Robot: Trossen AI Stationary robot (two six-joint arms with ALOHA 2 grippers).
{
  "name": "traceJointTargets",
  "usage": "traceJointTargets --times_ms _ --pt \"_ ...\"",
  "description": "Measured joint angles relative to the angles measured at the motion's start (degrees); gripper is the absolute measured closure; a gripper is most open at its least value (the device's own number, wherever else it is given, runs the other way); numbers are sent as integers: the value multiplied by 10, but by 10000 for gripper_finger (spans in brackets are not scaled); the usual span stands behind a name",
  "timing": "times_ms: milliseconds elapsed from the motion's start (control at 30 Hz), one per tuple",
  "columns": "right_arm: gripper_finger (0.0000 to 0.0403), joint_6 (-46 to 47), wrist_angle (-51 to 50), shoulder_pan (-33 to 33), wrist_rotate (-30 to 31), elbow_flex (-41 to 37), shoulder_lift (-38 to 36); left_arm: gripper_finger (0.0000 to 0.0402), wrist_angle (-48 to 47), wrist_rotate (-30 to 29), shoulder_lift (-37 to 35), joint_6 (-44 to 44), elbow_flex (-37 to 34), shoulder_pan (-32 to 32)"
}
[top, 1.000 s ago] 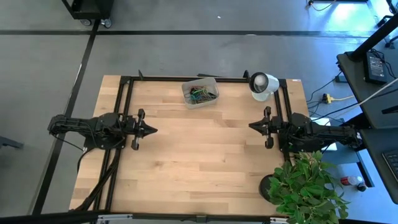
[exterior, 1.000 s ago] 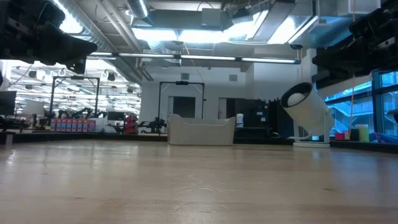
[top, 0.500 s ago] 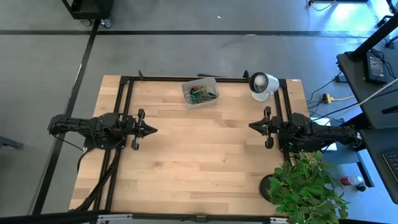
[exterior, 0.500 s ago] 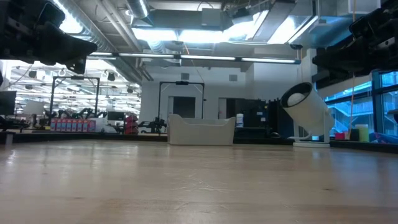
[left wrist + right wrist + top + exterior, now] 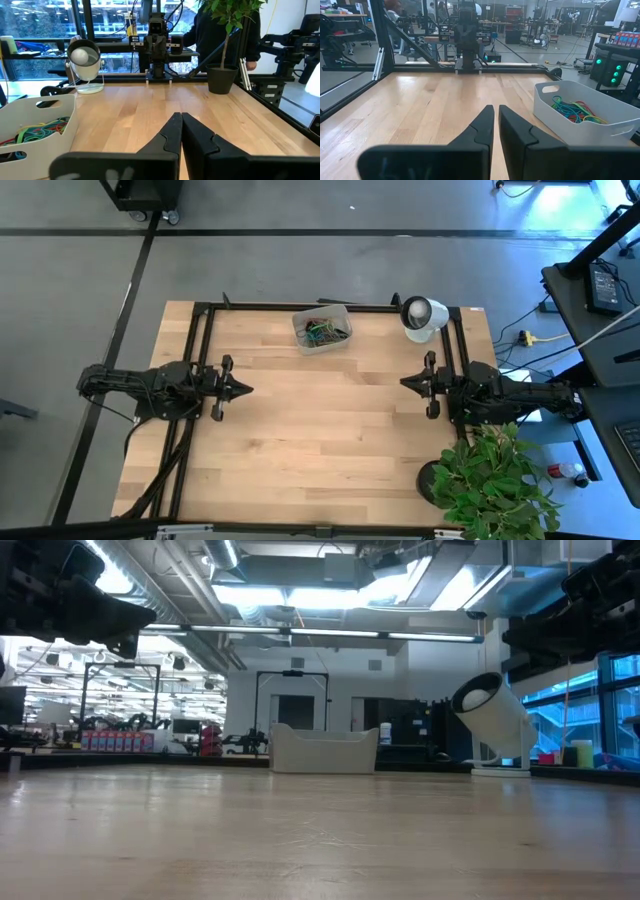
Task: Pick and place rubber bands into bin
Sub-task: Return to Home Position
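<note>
The bin point(image 5: 322, 329) is a small translucent white tub standing on its base near the table's far edge; it also shows in the low view point(image 5: 324, 750), the left wrist view point(image 5: 35, 127) and the right wrist view point(image 5: 585, 120). Rubber bands point(image 5: 326, 331) in green, red and tan lie tangled inside it point(image 5: 35, 132) point(image 5: 574, 110). My left gripper point(image 5: 248, 389) is shut, held above the table at its left side point(image 5: 180, 118). My right gripper point(image 5: 403, 383) is shut, held above the table at its right side point(image 5: 496, 109). Both point toward the table's middle.
A white round lamp-like object with a dark face point(image 5: 422, 316) stands at the far right corner. A potted plant point(image 5: 492, 480) stands at the near right corner, off the right arm. A black frame point(image 5: 200, 320) runs along the table's edges. Bare wood point(image 5: 320, 430) lies between the grippers.
</note>
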Motion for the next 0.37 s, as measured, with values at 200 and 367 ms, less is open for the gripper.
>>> traceJointTargets --times_ms 200,367 --pt "370 0 0 0 0 0 0 395 0 0 0 0 0 0" --pt "370 0 0 0 0 0 0 398 0 0 0 0 0 0"
